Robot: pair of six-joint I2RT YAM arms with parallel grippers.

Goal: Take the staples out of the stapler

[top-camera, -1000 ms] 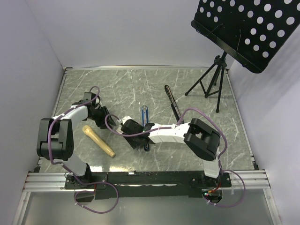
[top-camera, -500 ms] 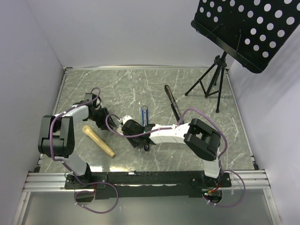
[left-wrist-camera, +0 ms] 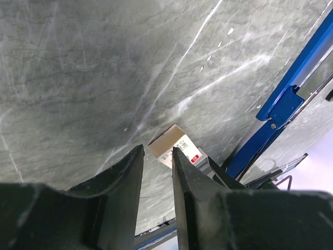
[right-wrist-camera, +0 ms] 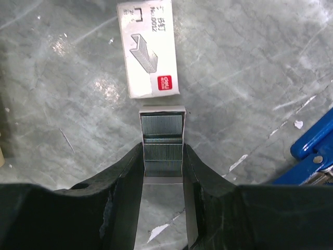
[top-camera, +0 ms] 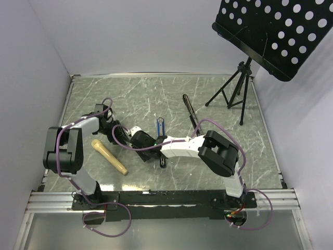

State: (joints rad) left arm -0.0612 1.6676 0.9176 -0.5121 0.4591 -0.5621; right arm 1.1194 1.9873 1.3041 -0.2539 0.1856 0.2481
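Right gripper (right-wrist-camera: 163,151) is seen pinching the inner tray of staples (right-wrist-camera: 162,127) just short of the staple box (right-wrist-camera: 149,49), left gripper (left-wrist-camera: 157,153) slightly parted and empty, so the blue stapler (top-camera: 161,126) nearby is judged unloaded, only the set-down left.

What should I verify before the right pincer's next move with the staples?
1. Staple tray sits between the right pincer fingers: ok, a finger on each side.
2. Tray is apart from the staple box: ok, a small gap shows.
3. Tray is lifted off the table: cannot tell.
4. Left pincer is empty: ok, narrow gap with nothing in it.
5. No staples remain in the stapler: cannot tell.
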